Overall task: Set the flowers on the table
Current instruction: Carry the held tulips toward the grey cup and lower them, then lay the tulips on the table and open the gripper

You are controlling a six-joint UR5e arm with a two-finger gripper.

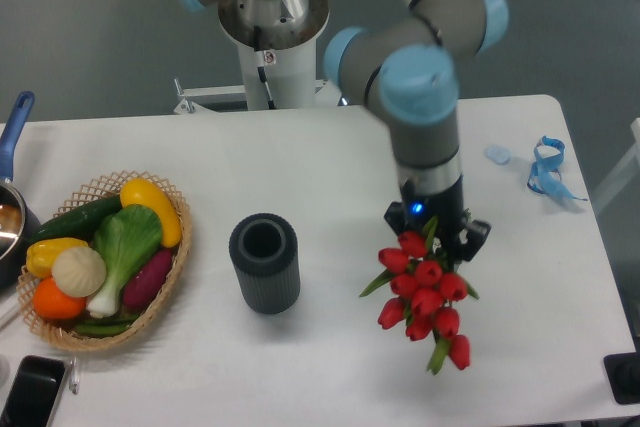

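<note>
Red tulip bunch [425, 297] is hanging just below your black two-finger gripper [437, 235], which is clasping its stems over the white tabletop [330, 167].

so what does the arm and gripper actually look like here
The arm is made of silver-grey metal tubes with light blue caps at the rounded joints. Its wrist section is dark with a small blue light glowing. The gripper is black, mostly hidden behind the flowers. The grey base column carries a small label.

red flowers [424, 292], white table [330, 177], dark ribbed vase [265, 263], blue ribbon [546, 168]
</note>
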